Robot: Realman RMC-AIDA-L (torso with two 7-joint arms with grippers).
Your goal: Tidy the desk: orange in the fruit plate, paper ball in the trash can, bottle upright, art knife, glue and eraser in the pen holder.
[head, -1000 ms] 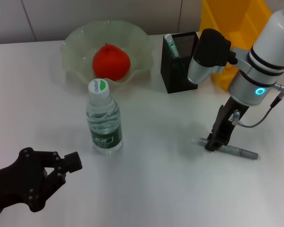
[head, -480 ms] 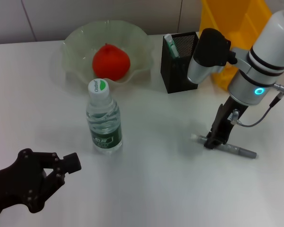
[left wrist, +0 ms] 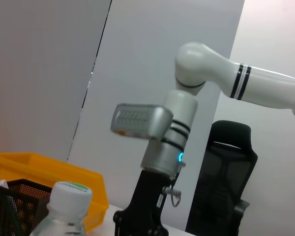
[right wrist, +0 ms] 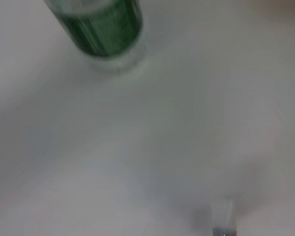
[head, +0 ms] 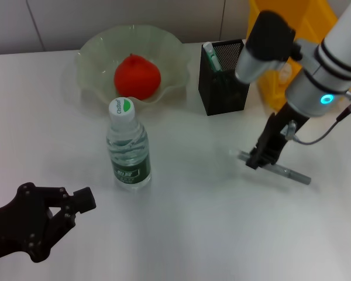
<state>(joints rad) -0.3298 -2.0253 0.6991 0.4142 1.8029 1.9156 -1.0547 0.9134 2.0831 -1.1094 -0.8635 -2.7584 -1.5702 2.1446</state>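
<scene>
No wording can be read with certainty. The clear plastic water bottle (head: 128,146) standing upright on the white worktop (head: 181,234) has a white cap (head: 122,108) with a green leaf-shaped mark and small lettering too fine to read. Its green label band (head: 131,174) carries white print, likewise illegible, and in the right wrist view the band is only a blur (right wrist: 104,27).

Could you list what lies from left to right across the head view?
left gripper → bottle → pen holder → right gripper, shut on the art knife
</scene>
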